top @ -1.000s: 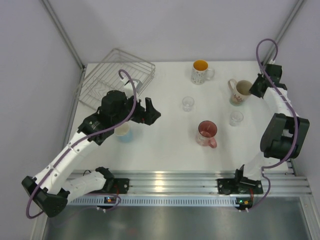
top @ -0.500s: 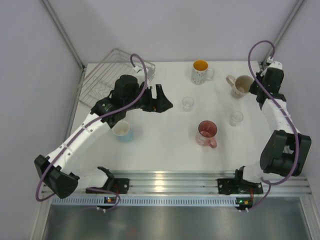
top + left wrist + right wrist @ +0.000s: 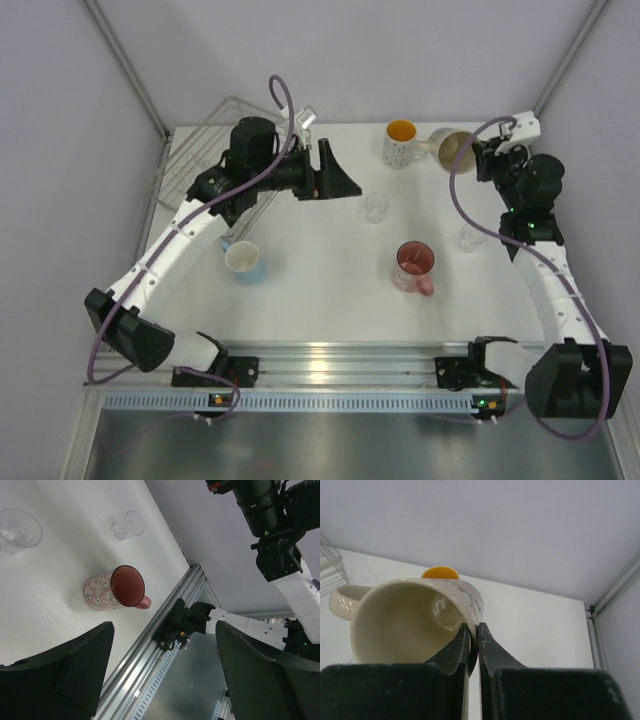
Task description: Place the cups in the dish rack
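Cream mug (image 3: 457, 150) has swung left, near dotted mug (image 3: 400, 146).

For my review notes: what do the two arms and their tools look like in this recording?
Both arms match: the left arm and right arm have white links joined by bulky black joint housings. A purple cable loops loosely along each. The left tool and right tool have matte black, wedge-shaped fingers. No lettering is legible.
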### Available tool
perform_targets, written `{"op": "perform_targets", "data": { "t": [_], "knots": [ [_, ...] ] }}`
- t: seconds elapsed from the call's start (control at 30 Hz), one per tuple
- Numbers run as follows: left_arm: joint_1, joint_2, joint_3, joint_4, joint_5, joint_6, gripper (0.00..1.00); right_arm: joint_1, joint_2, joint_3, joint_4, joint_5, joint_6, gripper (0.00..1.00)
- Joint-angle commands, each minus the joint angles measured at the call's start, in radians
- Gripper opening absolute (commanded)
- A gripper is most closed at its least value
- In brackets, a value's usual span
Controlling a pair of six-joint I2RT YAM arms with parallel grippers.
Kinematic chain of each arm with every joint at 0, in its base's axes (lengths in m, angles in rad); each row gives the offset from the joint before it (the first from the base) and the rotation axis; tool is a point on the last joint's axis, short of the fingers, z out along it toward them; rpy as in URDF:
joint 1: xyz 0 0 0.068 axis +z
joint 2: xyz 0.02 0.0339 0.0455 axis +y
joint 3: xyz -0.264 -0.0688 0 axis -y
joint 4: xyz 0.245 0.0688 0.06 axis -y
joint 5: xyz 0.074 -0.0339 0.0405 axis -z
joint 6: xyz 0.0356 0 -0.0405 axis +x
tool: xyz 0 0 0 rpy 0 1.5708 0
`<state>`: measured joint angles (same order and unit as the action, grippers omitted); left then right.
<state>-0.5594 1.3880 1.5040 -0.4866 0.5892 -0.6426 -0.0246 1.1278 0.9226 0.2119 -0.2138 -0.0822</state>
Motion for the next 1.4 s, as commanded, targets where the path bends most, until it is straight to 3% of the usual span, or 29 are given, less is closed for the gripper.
{"op": "perform_targets", "data": {
  "t": [0.0, 0.17, 0.3, 0.4, 0.5, 0.87, 1.2, 1.37],
  "knots": [
    [0.016, 0.026, 0.047, 0.039, 0.159, -0.052, 0.88, 0.025, -0.121, -0.014, 0.314, -0.202, -0.022, 0.0],
    [0.036, 0.039, 0.019, 0.095, 0.263, -0.155, 0.86, 0.086, -0.175, -0.048, 0.358, -0.343, -0.013, 0.0],
    [0.055, 0.037, -0.074, 0.319, 0.38, -0.365, 0.84, 0.143, -0.22, -0.123, 0.471, -0.36, -0.004, 0.0],
    [0.061, 0.034, -0.171, 0.607, 0.435, -0.614, 0.83, 0.158, -0.241, -0.145, 0.487, -0.368, -0.01, 0.0],
    [0.064, 0.034, -0.241, 0.686, 0.442, -0.718, 0.83, 0.169, -0.264, -0.175, 0.514, -0.368, -0.017, 0.0],
    [0.065, 0.08, -0.338, 0.778, 0.419, -0.839, 0.87, 0.239, -0.272, -0.226, 0.59, -0.386, -0.033, 0.0],
    [0.065, 0.123, -0.412, 0.842, 0.403, -0.933, 0.83, 0.294, -0.27, -0.248, 0.593, -0.383, -0.067, 0.0],
    [0.058, 0.157, -0.447, 1.022, 0.417, -1.055, 0.76, 0.336, -0.261, -0.281, 0.607, -0.36, -0.087, 0.0]
  ]
}}
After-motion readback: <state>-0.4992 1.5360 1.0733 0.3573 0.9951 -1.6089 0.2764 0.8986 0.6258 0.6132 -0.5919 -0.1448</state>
